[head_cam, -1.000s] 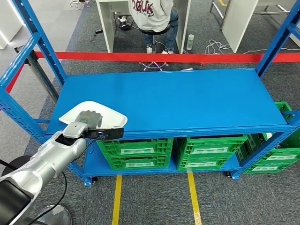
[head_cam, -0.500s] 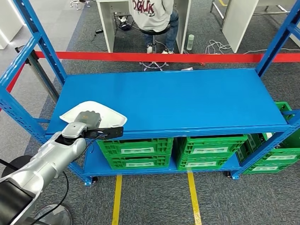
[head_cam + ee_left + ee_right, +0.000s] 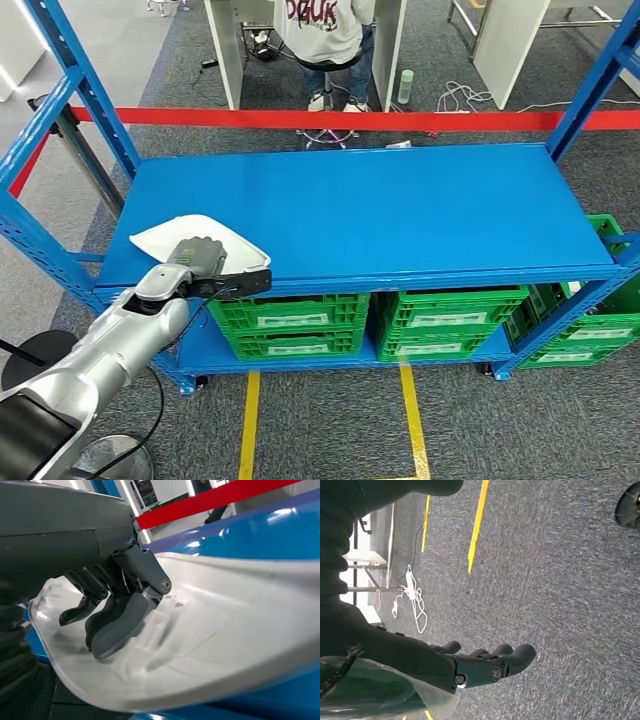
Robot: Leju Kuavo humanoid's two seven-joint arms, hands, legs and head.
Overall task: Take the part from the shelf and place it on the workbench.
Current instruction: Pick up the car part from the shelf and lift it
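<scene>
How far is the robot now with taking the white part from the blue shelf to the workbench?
Early stage. Done: the left robot hand has reached the white part, and its fingers lie on it. In hand: the grasp, though a firm grip cannot be confirmed. The part sits on the blue shelf, near its front left corner. Left: lifting, carrying and placing it. The right robot hand hangs open above the floor.

The left robot hand (image 3: 198, 256) has slid farther onto the white part (image 3: 162, 237).
</scene>
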